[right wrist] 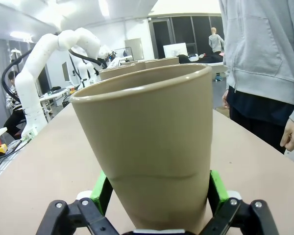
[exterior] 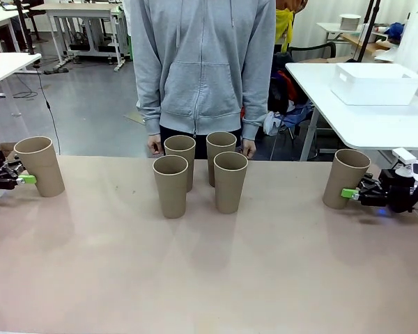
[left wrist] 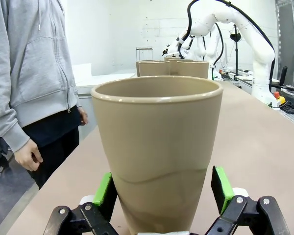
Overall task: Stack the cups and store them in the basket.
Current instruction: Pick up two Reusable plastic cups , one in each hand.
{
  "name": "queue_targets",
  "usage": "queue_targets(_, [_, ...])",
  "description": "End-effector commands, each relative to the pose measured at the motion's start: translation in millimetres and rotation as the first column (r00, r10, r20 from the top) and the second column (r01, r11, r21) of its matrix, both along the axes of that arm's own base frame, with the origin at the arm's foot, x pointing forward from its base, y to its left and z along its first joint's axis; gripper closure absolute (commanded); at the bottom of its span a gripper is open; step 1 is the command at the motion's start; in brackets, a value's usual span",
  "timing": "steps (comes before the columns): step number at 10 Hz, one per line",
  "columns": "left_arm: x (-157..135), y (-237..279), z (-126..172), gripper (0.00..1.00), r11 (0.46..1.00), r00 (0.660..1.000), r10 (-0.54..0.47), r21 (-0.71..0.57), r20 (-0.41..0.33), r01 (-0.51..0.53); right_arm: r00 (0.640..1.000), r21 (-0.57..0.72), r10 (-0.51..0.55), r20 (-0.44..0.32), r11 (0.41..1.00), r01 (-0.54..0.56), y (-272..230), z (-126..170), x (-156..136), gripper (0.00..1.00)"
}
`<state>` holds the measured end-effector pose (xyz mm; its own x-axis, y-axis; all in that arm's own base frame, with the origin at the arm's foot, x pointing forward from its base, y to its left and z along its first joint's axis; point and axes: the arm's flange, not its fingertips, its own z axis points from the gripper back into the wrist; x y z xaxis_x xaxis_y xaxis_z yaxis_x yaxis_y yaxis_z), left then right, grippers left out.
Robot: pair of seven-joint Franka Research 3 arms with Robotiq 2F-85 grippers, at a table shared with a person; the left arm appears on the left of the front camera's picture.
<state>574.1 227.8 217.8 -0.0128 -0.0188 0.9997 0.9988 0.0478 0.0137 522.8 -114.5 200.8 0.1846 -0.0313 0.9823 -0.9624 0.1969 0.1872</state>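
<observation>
The left gripper (exterior: 22, 179) stood released, its green pads (left wrist: 104, 192) spread on either side of the foot of a tall, tapered, tan-brown cup (exterior: 40, 165) at the left end of the beige table (exterior: 209, 278). A sliver of gap showed at one pad. The right gripper (exterior: 354, 193) was likewise unclenched around the base of a matching cup (exterior: 345, 178) at the right end. Both low placements looked like preparation for lifting these outer cups, probably to nest them with others.

Four more such cups (exterior: 171, 184) stood upright in a tight two-by-two cluster at mid-table, between the arms. A person in a grey hooded top (exterior: 202, 62) stood just behind them, hands hanging near the far edge. The white rectangular plastic basket (exterior: 376, 92) sat on a separate white table (exterior: 348, 122) at far right, well apart from every cup. The reach to it seemed the main obstacle.
</observation>
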Motion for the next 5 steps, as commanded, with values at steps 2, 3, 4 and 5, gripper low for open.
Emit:
queue_targets(2, [-9.0,-9.5,2.9,0.00,1.000,1.000,0.021,-0.015,0.005,-0.021,0.999,-0.016,0.021,0.043,1.000,-0.020,11.4,-1.4,-5.9,0.00])
queue_targets(3, [-9.3,-11.9,3.3,0.00,1.000,1.000,0.020,-0.022,0.004,-0.020,0.999,-0.011,0.021,0.047,1.000,-0.021,12.2,-2.1,-5.9,0.00])
queue_targets(4, [-9.8,-15.7,4.2,0.00,0.999,1.000,0.018,-0.027,0.004,-0.018,0.999,-0.010,0.022,0.050,1.000,-0.022,12.6,-2.6,-6.5,0.00])
queue_targets(5, [-8.8,-21.9,5.0,0.00,0.999,1.000,0.017,-0.034,0.009,-0.016,0.999,-0.011,0.020,0.047,1.000,-0.020,12.0,-3.4,-6.4,0.00])
